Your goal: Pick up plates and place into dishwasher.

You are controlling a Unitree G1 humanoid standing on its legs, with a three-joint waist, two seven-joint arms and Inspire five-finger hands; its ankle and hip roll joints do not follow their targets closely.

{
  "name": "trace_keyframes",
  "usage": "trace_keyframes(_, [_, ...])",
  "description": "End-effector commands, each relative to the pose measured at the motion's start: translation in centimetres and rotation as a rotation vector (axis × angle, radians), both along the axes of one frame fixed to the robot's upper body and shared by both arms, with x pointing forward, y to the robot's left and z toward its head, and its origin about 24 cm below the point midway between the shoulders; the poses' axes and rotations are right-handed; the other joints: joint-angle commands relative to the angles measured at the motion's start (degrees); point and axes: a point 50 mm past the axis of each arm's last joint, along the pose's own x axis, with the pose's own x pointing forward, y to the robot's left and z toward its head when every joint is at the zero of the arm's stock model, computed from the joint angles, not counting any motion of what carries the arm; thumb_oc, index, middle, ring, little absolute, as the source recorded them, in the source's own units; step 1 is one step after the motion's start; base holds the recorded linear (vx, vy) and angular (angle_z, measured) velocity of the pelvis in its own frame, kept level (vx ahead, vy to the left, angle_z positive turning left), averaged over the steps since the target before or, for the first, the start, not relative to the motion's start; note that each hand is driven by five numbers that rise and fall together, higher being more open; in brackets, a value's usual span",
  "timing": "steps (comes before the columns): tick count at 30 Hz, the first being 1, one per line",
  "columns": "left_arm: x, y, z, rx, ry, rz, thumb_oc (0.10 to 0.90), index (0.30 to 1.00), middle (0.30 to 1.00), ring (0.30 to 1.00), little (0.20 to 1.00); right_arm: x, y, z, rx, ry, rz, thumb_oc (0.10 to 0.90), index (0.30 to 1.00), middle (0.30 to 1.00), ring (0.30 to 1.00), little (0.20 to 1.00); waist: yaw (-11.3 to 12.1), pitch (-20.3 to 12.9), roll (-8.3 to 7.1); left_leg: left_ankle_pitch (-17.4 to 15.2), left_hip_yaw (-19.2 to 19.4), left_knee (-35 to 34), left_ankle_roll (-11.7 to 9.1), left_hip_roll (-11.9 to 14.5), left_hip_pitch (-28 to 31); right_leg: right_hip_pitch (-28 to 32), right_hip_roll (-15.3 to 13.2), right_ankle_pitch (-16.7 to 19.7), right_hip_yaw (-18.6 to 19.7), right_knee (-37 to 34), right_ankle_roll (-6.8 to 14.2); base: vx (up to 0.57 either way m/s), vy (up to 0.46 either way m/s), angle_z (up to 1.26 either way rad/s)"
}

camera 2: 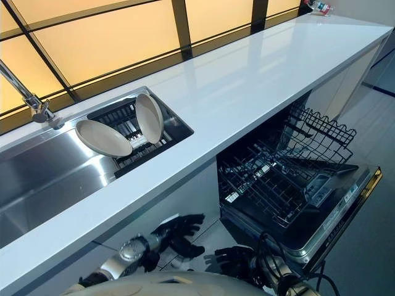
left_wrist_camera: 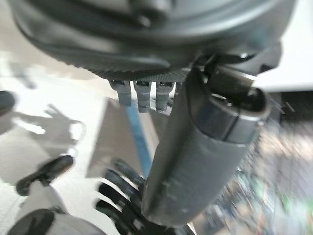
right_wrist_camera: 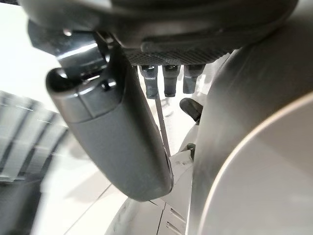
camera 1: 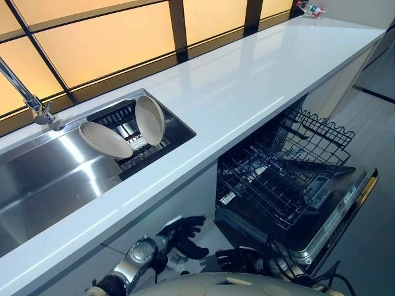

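Two pale plates stand in a black dish rack [camera 1: 123, 120] that sits in the right end of the steel sink [camera 1: 43, 179]. The left plate [camera 1: 105, 140] leans low, with its face turned up and to the left, and the right plate [camera 1: 150, 119] stands more upright just beside it; their rims look to be touching or nearly touching at the middle, I cannot tell which. The sink is set into a long white bench [camera 1: 247, 80], and a metal tap [camera 1: 28, 98] rises at its back left corner, in front of a window with dark frames and warm yellow panes. Under the bench, to the right of the sink, the dishwasher [camera 1: 321, 216] is open: its door lies flat and the lower wire rack [camera 1: 271, 185] is pulled out over the door, with no plate in it that I can see. Some small colourful things [camera 1: 310, 9] stand at the far end of the bench, too small to name. Both hands hang low, below the edge of the bench and well apart from the plates. The left robot hand [camera 1: 180, 235] is in front of the white cabinet, its fingers spread and relaxed, and it holds nothing. The right robot hand [camera 1: 237, 259] is just beside it, near the front edge of the dishwasher door, its fingers also loose and holding nothing.
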Motion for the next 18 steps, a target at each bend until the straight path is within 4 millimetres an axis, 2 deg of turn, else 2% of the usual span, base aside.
trace_keyframes(1, [6.2, -0.9, 8.1, -0.07, -0.264, -0.121, 0.8, 0.9, 0.9, 0.9, 0.9, 0.8, 0.1, 0.5, 0.017, -0.016, 0.039, 0.8, 0.9, 0.9, 0.9, 0.9, 0.53, 0.93, -1.88, -3.66, 1.64, 0.36, 3.93, -5.74, 0.7, 0.33, 1.47, 0.05, 2.62, 0.52, 1.2, 0.0, 0.0, 0.0])
trace_keyframes(4, [6.8, -1.8, 14.1, -0.221, -0.339, -0.247, 0.8, 0.9, 0.9, 0.9, 0.9, 0.3, -0.1, 0.4, 0.016, -0.011, 0.02, 0.8, 0.9, 0.9, 0.9, 0.9, 1.06, 0.71, -1.71, -3.64, 1.22, 0.36, 4.15, -5.8, 0.63, 0.52, 1.23, 0.05, 1.98, 0.52, 1.42, 0.0, -0.011, 0.04])
trace_keyframes(7, [6.7, -2.4, 16.6, -0.356, -0.334, -0.279, 0.8, 0.9, 0.9, 0.9, 0.9, -0.2, 0.0, 0.1, 0.014, -0.003, 0.012, 0.8, 0.9, 0.9, 0.9, 0.9, 1.36, 0.31, -1.67, -3.75, 0.93, 0.36, 4.14, -5.79, 0.66, 0.7, 1.09, -0.03, 1.58, 0.52, 1.55, 0.01, -0.019, 0.08])
trace_keyframes(13, [6.1, -3.1, 20.5, -0.705, -0.213, -0.286, 0.8, 0.9, 0.9, 0.9, 0.9, -1.3, 0.4, -0.3, 0.015, 0.019, -0.004, 0.8, 0.9, 0.9, 0.9, 0.9, 1.9, -0.55, -1.84, -4.08, 0.61, 0.36, 3.93, -5.71, 0.89, 1.05, 0.91, -0.22, 1.12, 0.52, 1.62, 0.01, -0.02, 0.08])
trace_keyframes(18, [5.0, -4.1, 22.2, -0.941, -0.047, -0.365, 0.8, 0.9, 0.9, 0.9, 0.9, -1.6, 0.9, -0.4, 0.019, 0.028, -0.007, 0.8, 0.9, 0.9, 0.9, 0.9, 2.15, -0.85, -1.88, -4.17, 0.43, 0.36, 3.87, -5.73, 1.13, 1.35, 0.82, -0.26, 1.16, 0.52, 1.57, 0.0, -0.005, 0.01])
